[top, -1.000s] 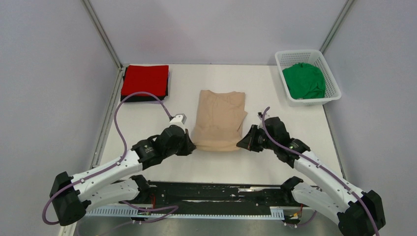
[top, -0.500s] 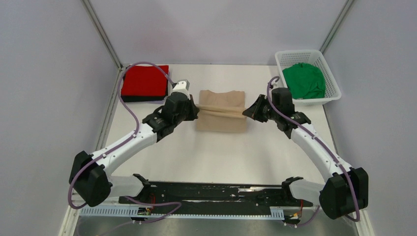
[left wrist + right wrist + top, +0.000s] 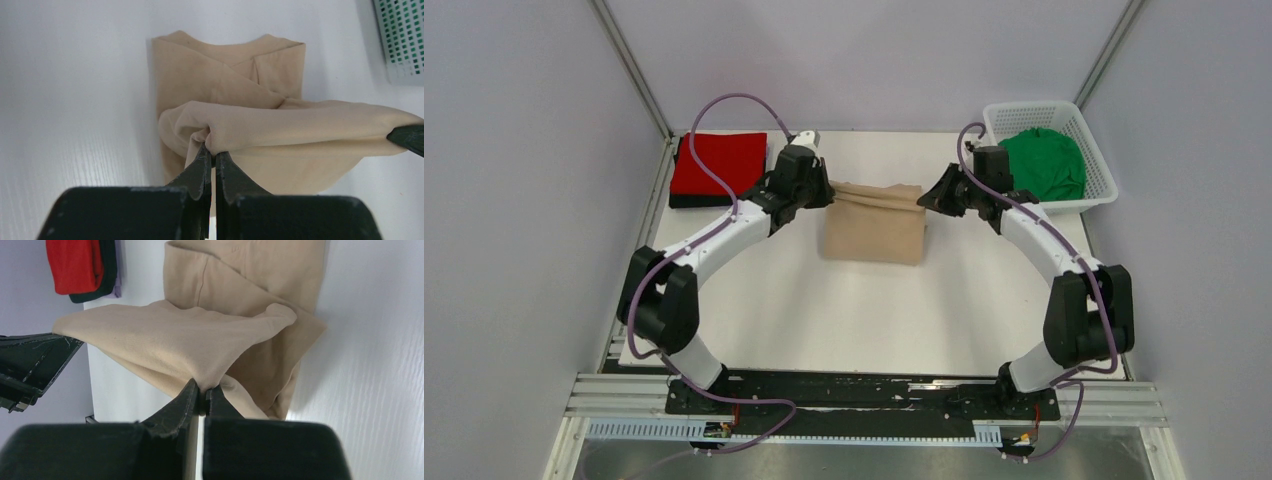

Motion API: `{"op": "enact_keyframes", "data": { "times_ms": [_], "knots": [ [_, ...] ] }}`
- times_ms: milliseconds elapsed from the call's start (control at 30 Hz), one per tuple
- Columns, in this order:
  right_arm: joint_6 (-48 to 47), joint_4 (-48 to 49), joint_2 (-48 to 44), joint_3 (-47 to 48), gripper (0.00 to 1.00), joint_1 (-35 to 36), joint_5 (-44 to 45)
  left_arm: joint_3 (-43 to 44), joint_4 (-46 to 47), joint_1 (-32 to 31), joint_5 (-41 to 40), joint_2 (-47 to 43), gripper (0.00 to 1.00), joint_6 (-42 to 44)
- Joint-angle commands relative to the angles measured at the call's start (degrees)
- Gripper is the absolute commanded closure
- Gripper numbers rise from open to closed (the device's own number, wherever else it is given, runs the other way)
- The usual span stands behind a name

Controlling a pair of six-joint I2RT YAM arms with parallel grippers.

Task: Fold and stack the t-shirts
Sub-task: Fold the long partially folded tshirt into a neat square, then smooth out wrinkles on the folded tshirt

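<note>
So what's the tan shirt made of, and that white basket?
The tan shirt looks like soft, matte cloth: it wrinkles and droops where it is pinched. The white basket looks like hard plastic, perhaps slightly glossy, with a stiff grid of small holes.

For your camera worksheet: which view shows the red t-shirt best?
Top external: the red t-shirt shows whole, folded flat. The right wrist view catches only one edge; the left wrist view misses it.

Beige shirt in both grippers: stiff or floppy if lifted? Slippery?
Likely floppy: the beige shirt bunches at the left gripper and drapes below the held edge. Probably light: it spans to the right gripper with little sag. Slip seems unlikely; both jaws are shut on bunched cloth.
</note>
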Motion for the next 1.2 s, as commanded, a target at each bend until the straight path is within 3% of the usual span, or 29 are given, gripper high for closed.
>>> {"op": "enact_keyframes", "data": {
  "times_ms": [0, 133, 300, 367, 433, 467, 500, 533, 567, 900, 1167],
  "knots": [
    [-2.8, 1.83, 8.83, 7.1, 1.0, -3.34, 2.6, 8.23, -0.28, 4.83, -2.05, 7.91, 1.0, 3.05],
    [-2.21, 2.46, 16.68, 12.53, 1.0, -4.38, 0.99, 16.87, -5.73, 7.29, 0.65, 16.71, 1.0, 2.6],
    [-1.75, 2.81, 24.11, 18.01, 0.95, -4.57, 2.54, 20.59, -5.67, 9.46, 5.73, 23.37, 0.97, 1.88],
    [-1.86, 2.86, 26.68, 20.05, 0.77, -4.72, 3.08, 22.51, -6.3, 10.28, 7.55, 25.98, 0.82, 1.62],
    [-2.11, 2.52, 28.67, 22.56, 0.44, -5.02, 2.35, 24.62, -6.96, 11.16, 9.95, 28.17, 0.59, 1.13],
    [-2.14, 1.93, 28.99, 23.63, 0.3, -5.14, 1.55, 25.9, -7.53, 11.63, 10.8, 28.94, 0.34, 0.86],
    [-2.03, 1.4, 28.91, 24.12, 0.2, -5.05, 0.99, 26.37, -7.83, 11.76, 12.19, 29.1, 0.18, 0.35],
    [-1.89, 1.27, 28.26, 24.02, 0.1, -5.04, 0.32, 27.02, -8.29, 11.87, 12.8, 28.97, 0.05, 0.21],
    [-1.84, 1.26, 27.53, 23.44, 0.02, -4.95, -0.29, 26.9, -8.39, 11.88, 14.23, 28.72, 0.01, 0.08],
    [-2.17, 6.11, 15.02, 11.21, 0.0, -1.3, -7.78, 16.66, -2.29, 11.33, 24.4, 18.64, 0.0, -2.55],
    [0.92, 11.05, 20.49, 14.87, 0.0, -0.51, -15.43, 20.62, 0.37, 10.65, 29.62, 23.15, 0.0, -4.45]
  ]
}}
